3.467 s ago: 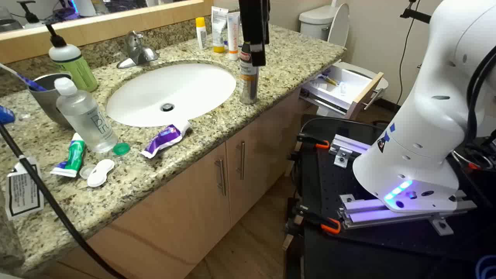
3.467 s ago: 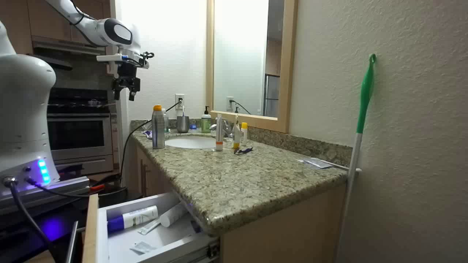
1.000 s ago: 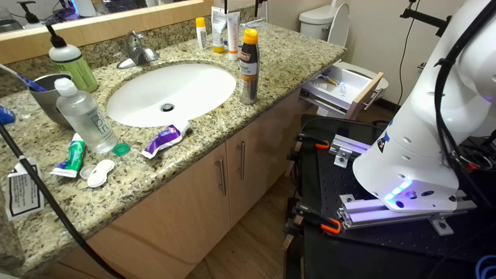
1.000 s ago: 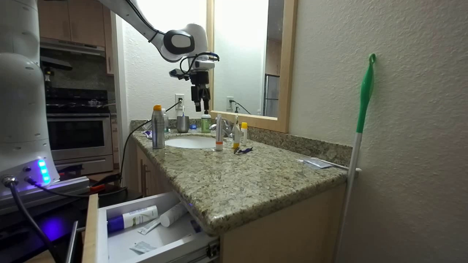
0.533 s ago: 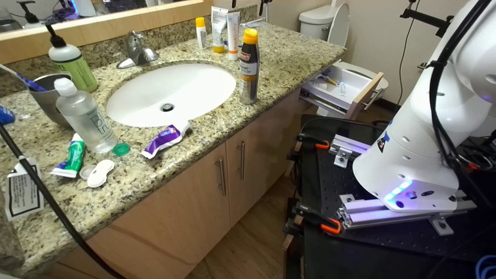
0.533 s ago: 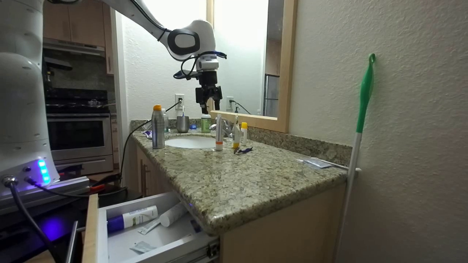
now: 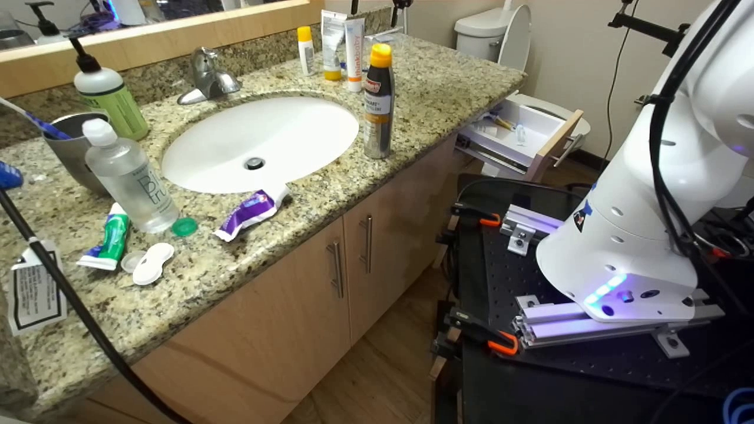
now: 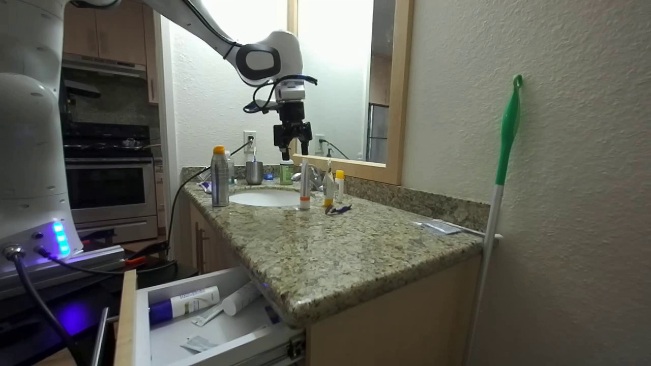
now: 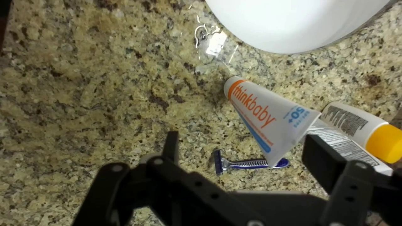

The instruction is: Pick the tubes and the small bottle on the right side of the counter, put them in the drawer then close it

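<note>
Tube with orange lettering (image 9: 270, 117) stands upright on its cap just past one end of the sink (image 7: 306, 141). The yellow-capped tube (image 7: 333, 44) and the small bottle (image 7: 306, 53) stand close to it, off that same end and more toward the sink's back. So none of these three is stowed, as far as I can see. The claw (image 8: 295, 152) hangs above the lettered one, jaws spread wide and holding nothing; I'd guess a grasp of it comes next. The drawer (image 8: 127, 325) is pulled out, lower than the sink and well apart from it, and a few containers (image 8: 196, 303) lie inside; whether any count toward this job I can't tell. Left to do, in my judgement: all three pickups, then the closing.

The counter (image 8: 315, 249) is speckled stone with a shiny surface. A razor (image 9: 249, 164) lies on it, farther from the sink than the lettered tube. On the sink's front side a tall can (image 7: 379, 112) stands upright close by the rim and a purple tube (image 7: 252, 213) lies flat. A big clear bottle (image 7: 135, 182) stands near the sink's opposite end. Behind the sink is a wood-framed mirror (image 8: 333, 81); a toilet (image 7: 486, 35) and a green-handled pole (image 8: 497, 203) are both well apart from the sink.
</note>
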`<state>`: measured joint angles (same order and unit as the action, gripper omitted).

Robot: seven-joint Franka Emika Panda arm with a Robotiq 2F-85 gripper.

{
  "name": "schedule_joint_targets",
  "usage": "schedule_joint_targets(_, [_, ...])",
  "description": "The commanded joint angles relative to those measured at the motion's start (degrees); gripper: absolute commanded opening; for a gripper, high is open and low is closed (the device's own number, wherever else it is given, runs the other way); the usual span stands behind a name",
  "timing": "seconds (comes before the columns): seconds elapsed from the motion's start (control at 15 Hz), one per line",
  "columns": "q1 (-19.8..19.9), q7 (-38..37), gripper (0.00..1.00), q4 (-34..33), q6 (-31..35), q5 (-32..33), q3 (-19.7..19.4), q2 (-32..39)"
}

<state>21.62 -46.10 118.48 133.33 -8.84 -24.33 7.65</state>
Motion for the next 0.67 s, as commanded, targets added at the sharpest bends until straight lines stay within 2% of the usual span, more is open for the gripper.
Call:
schedule_joint_targets(0.0, [0.2, -1.7, 1.00, -3.8, -2.0, -4.1, 0.8, 3.4])
schedule_joint_targets(0.4, [-0.4, -2.8, 1.00, -3.3, -0.9, -3.4, 0.8, 3.9])
schedule_joint_targets(0.6, [-1.4, -6.5, 1.00, -3.5, 1.6, -0.1, 0.4, 6.4])
